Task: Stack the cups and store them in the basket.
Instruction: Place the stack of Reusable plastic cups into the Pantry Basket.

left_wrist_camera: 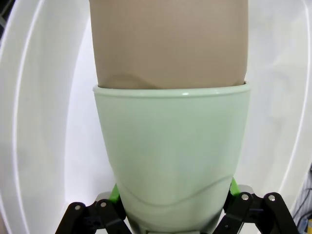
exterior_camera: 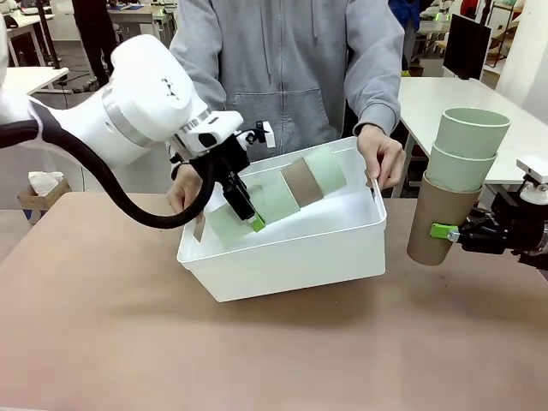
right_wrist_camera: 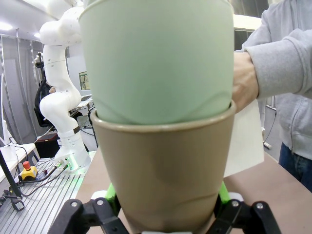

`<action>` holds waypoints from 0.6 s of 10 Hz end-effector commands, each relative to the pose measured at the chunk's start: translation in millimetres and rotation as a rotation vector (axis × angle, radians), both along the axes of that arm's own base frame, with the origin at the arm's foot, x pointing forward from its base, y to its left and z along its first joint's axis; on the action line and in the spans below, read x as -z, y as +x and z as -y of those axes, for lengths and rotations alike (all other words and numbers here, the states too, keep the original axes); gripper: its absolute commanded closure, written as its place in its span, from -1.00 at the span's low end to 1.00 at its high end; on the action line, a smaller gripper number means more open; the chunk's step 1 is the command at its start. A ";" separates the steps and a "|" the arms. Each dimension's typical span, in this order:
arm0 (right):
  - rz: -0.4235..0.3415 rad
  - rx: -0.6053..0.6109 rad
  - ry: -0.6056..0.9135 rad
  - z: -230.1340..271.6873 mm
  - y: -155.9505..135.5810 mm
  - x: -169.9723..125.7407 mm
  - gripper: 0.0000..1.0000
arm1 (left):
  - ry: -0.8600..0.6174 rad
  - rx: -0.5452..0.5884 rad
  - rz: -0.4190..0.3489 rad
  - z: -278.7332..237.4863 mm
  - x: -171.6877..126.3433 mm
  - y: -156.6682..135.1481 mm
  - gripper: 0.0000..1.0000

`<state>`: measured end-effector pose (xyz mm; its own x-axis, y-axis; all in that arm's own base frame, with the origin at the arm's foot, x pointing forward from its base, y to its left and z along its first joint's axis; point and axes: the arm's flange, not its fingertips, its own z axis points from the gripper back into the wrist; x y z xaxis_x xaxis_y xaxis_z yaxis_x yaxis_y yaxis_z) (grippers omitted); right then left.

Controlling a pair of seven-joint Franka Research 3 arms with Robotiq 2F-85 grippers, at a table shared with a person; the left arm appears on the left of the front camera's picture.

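White basket (exterior_camera: 291, 257) at desk (exterior_camera: 128, 342) middle, tilted; two stacks of cups.
Steadied at both ends by a person's hands (exterior_camera: 384, 158); inside, lying stack (exterior_camera: 287, 193), green-brown-green, left claw (exterior_camera: 247, 214) clamped on its green end cup. Near the right edge, aloft, upright stack (exterior_camera: 458, 171), brown-green-green, right claw (exterior_camera: 445, 231) clamped on its brown base.

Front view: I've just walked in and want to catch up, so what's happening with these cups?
The left gripper holds a sideways stack of three matte tumblers, mint green, tan-brown, mint green, inside the large white plastic tub, which a person's hands grip at both ends. The right gripper holds an upright stack, two mint tumblers in a tan-brown one, beside the tub, not yet stored.
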<state>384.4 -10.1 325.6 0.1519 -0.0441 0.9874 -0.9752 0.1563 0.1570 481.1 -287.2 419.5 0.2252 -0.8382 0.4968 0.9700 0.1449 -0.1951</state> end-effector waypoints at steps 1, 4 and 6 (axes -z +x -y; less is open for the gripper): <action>0.012 0.001 0.000 0.2 -0.5 -4.6 -0.73 | 0.054 -0.014 0.016 19.1 6.0 3.3 -0.70; 0.012 0.001 0.000 0.2 -0.5 -4.6 -0.73 | 0.090 -0.010 0.118 34.5 22.9 -2.6 -0.70; 0.012 0.001 0.000 0.2 -0.5 -4.6 -0.73 | 0.097 0.001 0.142 41.2 29.1 -4.2 -0.70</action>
<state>384.4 -10.2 325.3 0.1528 -0.0443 0.9873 -0.9750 0.1564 0.1579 479.9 -326.9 389.5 0.1472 -0.8789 0.4537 0.9891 0.1337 -0.0619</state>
